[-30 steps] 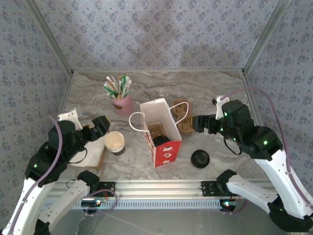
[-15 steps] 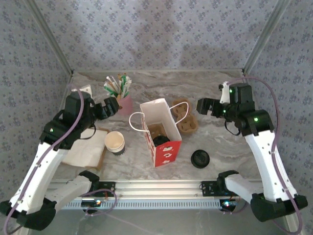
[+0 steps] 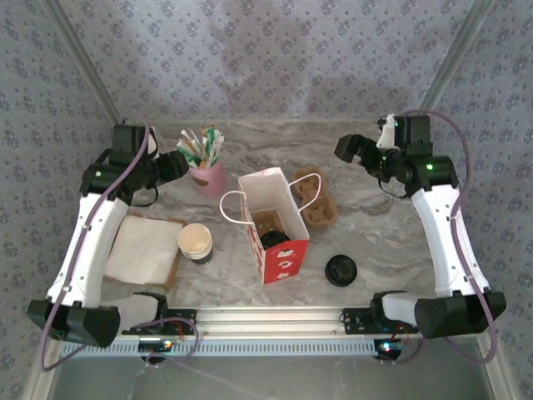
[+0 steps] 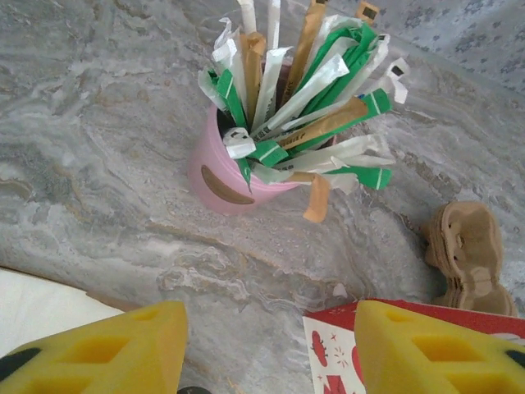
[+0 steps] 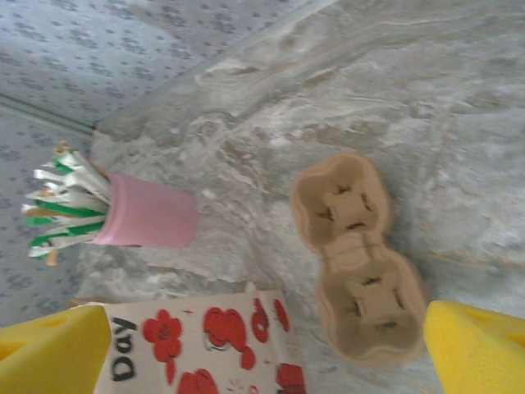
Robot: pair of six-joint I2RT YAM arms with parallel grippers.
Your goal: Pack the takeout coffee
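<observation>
At table centre: tall red-and-white paper bag (image 3: 283, 254) with white cord handles, standing upright, mouth open upward.
Inside the bag: a dark round top (image 3: 273, 242) towards the near end and brown cardboard behind it; finer detail cannot be made out.
Paper coffee cup (image 3: 196, 242): open-topped, cream inside and dark outside, upright at the bag's 9 o'clock, apart from it.
Round black plastic lid (image 3: 341, 270): flat on the marble at the bag's 4 o'clock, well apart from the cup.
Brown moulded two-cup carrier (image 3: 315, 198): lying at the bag's 1 o'clock, just beside the bag's handle.
Pink cup of paper-wrapped sticks (image 3: 206, 173): upright at the bag's 10 o'clock.
White napkin (image 3: 141, 248): flat at the cup's 9 o'clock, just beside it.
Left gripper (image 3: 175, 167): raised near the pink cup at its 9 o'clock, yellow pads (image 4: 123, 345) apart with bare marble between them, gripping nothing.
Right gripper (image 3: 350, 150): raised at the carrier's 1 o'clock, pads (image 5: 57, 353) spread wide, empty.
</observation>
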